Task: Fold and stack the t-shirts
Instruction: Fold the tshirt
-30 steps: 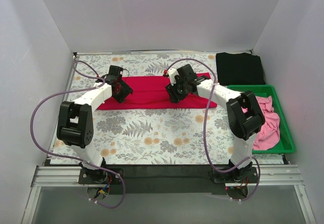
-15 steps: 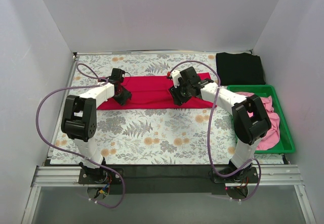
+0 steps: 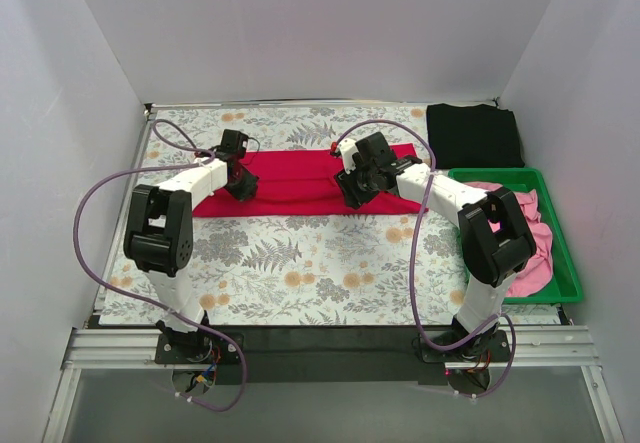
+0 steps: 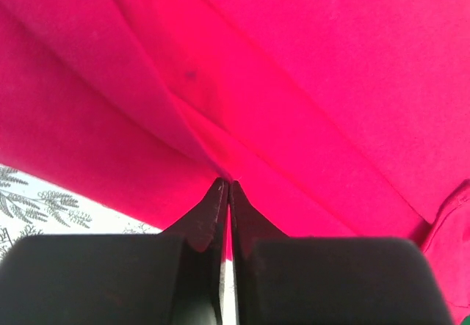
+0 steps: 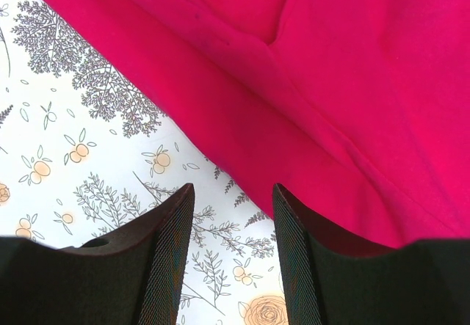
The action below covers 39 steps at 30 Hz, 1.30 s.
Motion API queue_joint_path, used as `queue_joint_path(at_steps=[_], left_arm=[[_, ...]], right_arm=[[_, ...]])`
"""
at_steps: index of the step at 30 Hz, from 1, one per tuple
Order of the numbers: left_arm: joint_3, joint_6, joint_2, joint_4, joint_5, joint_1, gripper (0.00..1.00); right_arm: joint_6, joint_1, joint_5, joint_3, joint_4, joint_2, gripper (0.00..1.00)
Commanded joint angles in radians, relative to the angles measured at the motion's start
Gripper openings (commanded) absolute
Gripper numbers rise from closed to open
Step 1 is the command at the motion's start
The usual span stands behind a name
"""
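The crimson red t-shirt (image 3: 300, 178) lies as a long folded band across the back of the floral tablecloth. My left gripper (image 3: 243, 191) is at its left part; in the left wrist view the left gripper (image 4: 226, 184) is shut, pinching a crease of the red t-shirt (image 4: 294, 83). My right gripper (image 3: 352, 199) hovers at the shirt's near edge. In the right wrist view the right gripper (image 5: 231, 193) is open over the tablecloth (image 5: 88, 134), with the red t-shirt (image 5: 352, 83) just beyond its right finger. A folded black t-shirt (image 3: 472, 135) lies at the back right.
A green bin (image 3: 566, 263) at the right edge holds crumpled pink t-shirts (image 3: 527, 245). White walls enclose the table on three sides. Purple cables loop off both arms. Bare floral tablecloth (image 3: 300, 263) lies in front of the red shirt.
My left gripper has shut on the red shirt's fold, and its arm has lowered slightly. The right arm shifted slightly at first, then stayed put, still open.
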Motion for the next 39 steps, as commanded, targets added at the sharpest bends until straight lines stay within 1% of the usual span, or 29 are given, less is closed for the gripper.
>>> queue_joint_path(at_steps=[1, 11, 17, 23, 26, 28, 31, 34, 35, 38, 39], left_arm=[[0.052, 0.021, 0.013, -0.006, -0.031, -0.003, 0.01], [0.157, 0.067, 0.079, -0.01, -0.058, -0.003, 0.0], [0.181, 0.063, 0.114, -0.007, -0.077, -0.001, 0.0], [0.218, 0.066, 0.142, 0.001, -0.1, 0.0, 0.0], [0.23, 0.066, 0.159, 0.007, -0.103, 0.0, 0.0], [0.244, 0.064, 0.166, 0.011, -0.103, 0.0, 0.0], [0.267, 0.069, 0.183, 0.014, -0.104, 0.002, 0.01], [0.29, 0.078, 0.197, 0.014, -0.108, 0.003, 0.12], [0.29, 0.081, 0.194, 0.014, -0.108, 0.005, 0.22], [0.286, 0.086, 0.171, 0.014, -0.108, 0.017, 0.35], [0.281, 0.09, 0.147, 0.02, -0.115, 0.023, 0.44]], right_arm=[[0.005, 0.002, 0.007, -0.002, 0.013, -0.045, 0.46], [0.01, 0.002, 0.014, 0.001, 0.013, -0.037, 0.46], [0.027, 0.002, 0.045, 0.019, 0.013, -0.02, 0.46], [0.08, 0.002, 0.073, 0.051, 0.013, 0.01, 0.46], [0.111, 0.001, 0.119, 0.061, 0.013, 0.018, 0.45], [0.143, -0.005, 0.175, 0.067, 0.013, 0.023, 0.46], [0.187, -0.034, 0.185, 0.077, 0.013, 0.029, 0.45], [0.227, -0.077, 0.182, 0.091, 0.016, 0.035, 0.43], [0.237, -0.102, 0.176, 0.094, 0.018, 0.04, 0.43], [0.246, -0.145, 0.146, 0.116, 0.032, 0.052, 0.43], [0.246, -0.169, 0.145, 0.122, 0.036, 0.055, 0.43]])
